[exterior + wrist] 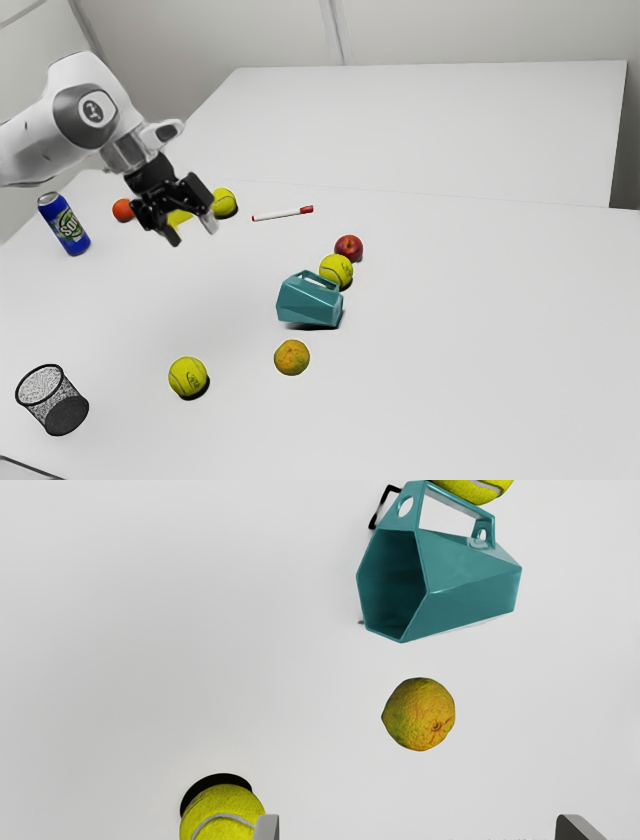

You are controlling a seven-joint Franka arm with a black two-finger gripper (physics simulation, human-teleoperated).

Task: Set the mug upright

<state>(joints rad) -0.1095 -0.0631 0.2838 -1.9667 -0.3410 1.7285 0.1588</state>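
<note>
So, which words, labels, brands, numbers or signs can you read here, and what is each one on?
"SO": on the blue can; whatever follows is not clear enough to read.
Round emblem on the white arm: too small to read.
Dark mark on the tennis ball nearest the mesh basket: too small to read.

The end effector [191, 231] hangs open above the table [450, 360], where a teal mug [309, 303] lies on its side, a blue can [65, 224] stands near the exterior view's left edge of the table, and a mesh bin [52, 402] stands near its front edge.
</note>
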